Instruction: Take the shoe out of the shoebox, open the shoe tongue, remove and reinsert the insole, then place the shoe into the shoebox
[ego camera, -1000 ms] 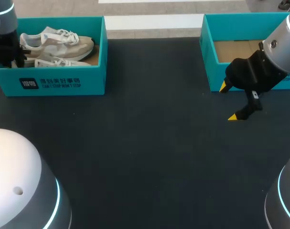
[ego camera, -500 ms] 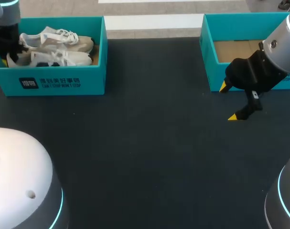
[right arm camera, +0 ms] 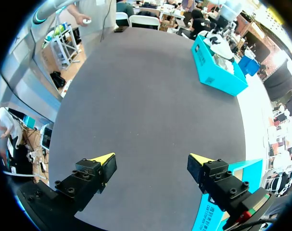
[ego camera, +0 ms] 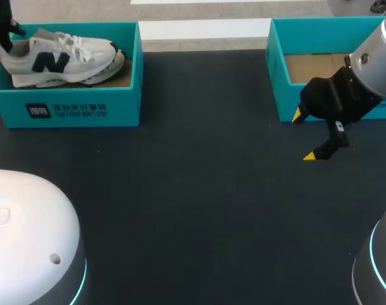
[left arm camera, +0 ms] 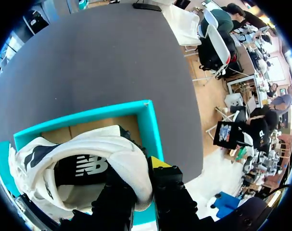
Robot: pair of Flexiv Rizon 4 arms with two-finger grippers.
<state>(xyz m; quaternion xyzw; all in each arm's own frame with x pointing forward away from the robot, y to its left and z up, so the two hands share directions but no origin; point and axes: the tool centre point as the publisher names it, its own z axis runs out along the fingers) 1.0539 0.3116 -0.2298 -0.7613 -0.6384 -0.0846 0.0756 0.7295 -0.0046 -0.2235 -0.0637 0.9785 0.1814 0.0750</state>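
L tool (left arm camera: pixel 138 179) clamped on shoe (ego camera: pixel 59 57) heel; box (ego camera: pixel 84 109) under it. We'd lift straight til sole clears rim, then out over counter (ego camera: pixel 205 190). R tool (right arm camera: pixel 151 161) wide, empty.

We see one dark grey table (ego camera: pixel 205 190) with a fine matte texture and a pale strip along its far edge. Two teal boxes sit directly on it. The shoebox (ego camera: pixel 84 113) stands at the far left corner, open side up, with black print on its front wall. The second teal box (ego camera: pixel 278 82) stands at the far right, also open side up, showing a brown cardboard floor. The boxes are well apart, with dark table surface between them and in front.
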